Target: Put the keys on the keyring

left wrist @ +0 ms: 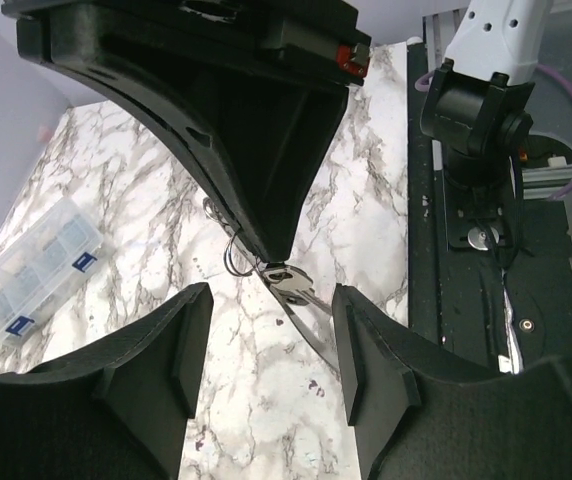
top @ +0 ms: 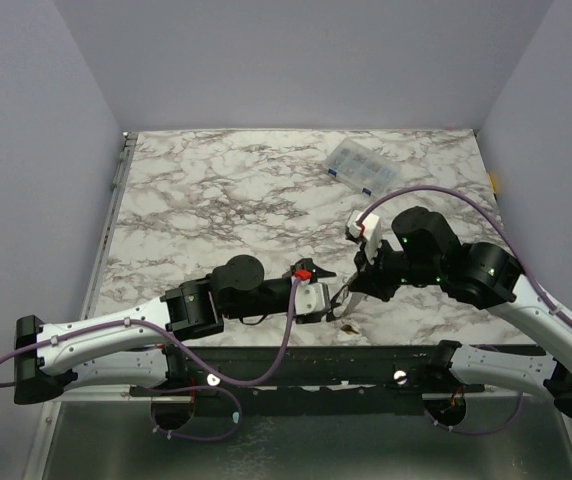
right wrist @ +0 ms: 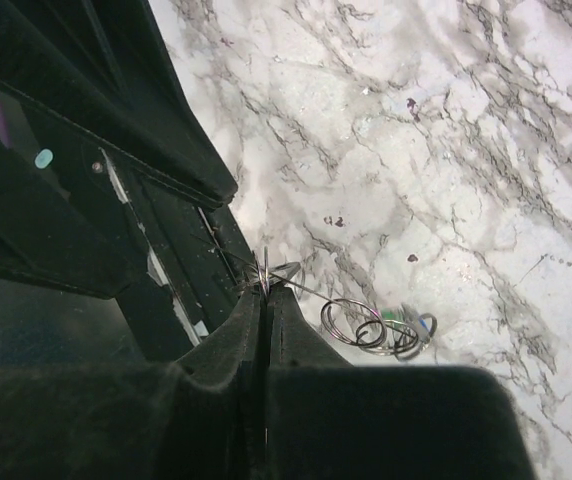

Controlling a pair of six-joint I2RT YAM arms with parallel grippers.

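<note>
Observe the right gripper clenched on the thin keyring; the left gripper stands released, jaws apart; keys are up above the marble table.

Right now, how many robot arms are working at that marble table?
2. The left arm reaches in from the lower left of the overhead view, the right arm from the lower right; they meet near the table's front edge. None seems hidden.
</note>
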